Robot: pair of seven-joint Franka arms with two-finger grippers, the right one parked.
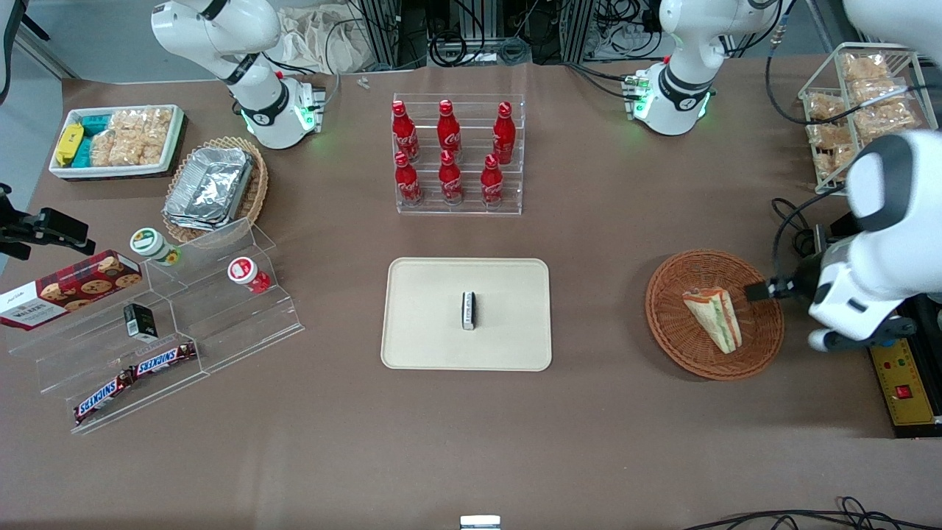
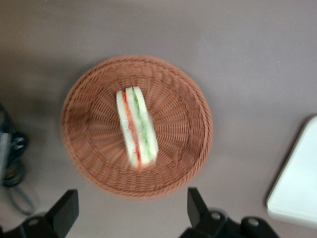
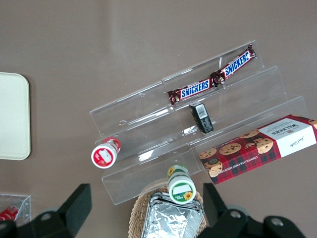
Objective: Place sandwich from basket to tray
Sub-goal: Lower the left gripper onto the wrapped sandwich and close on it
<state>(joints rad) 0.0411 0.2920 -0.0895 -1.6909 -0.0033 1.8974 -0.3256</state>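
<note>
Item: sandwich [image 2: 137, 127] in basket [image 2: 188, 99], end effector [image 2: 131, 210] spread open above it, empty; you centre both fingers astride its long sides before descending.

Table [image 1: 603, 412]: brown matte worktop, filling nearly the whole front view.
Floor [image 1: 44, 37]: pale grey, showing past the worktop's corner at the parked arm's end.
Cables [image 1: 471, 40]: black tangle along the worktop's edge farthest from the front camera.
</note>
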